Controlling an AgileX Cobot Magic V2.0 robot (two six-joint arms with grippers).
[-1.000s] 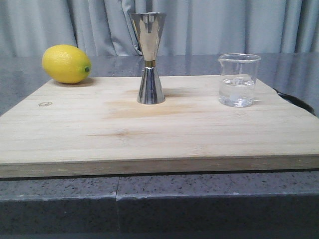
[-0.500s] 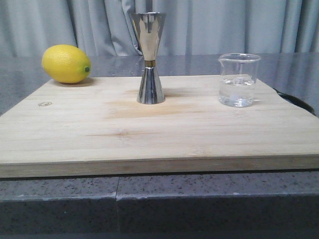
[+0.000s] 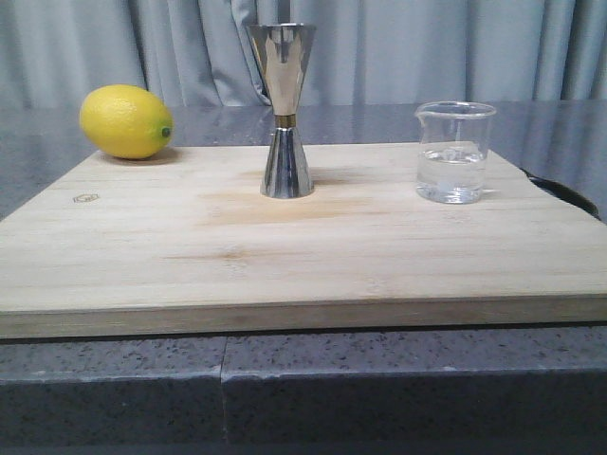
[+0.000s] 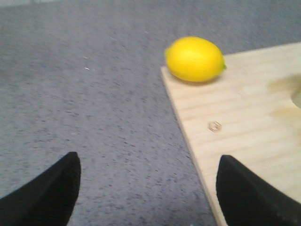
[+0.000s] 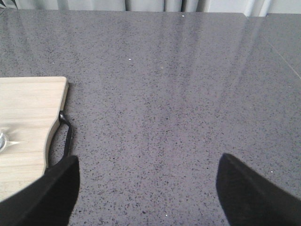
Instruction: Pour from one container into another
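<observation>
A small clear glass beaker (image 3: 454, 152) with some clear liquid stands upright on the right of the wooden board (image 3: 285, 246). The tall shiny steel jigger (image 3: 285, 109), gold band at its waist, stands upright at the board's middle back. Neither gripper shows in the front view. My left gripper (image 4: 149, 188) is open over the grey counter beside the board's left edge, nothing between its fingers. My right gripper (image 5: 148, 188) is open over bare counter off the board's right end, holding nothing. A sliver of the beaker's base (image 5: 3, 140) shows in the right wrist view.
A yellow lemon (image 3: 125, 121) lies at the board's back left corner, also the lemon (image 4: 195, 59) in the left wrist view. A black metal handle (image 5: 66, 134) is fixed to the board's right end. Grey speckled counter (image 3: 303, 389) surrounds the board; curtains hang behind.
</observation>
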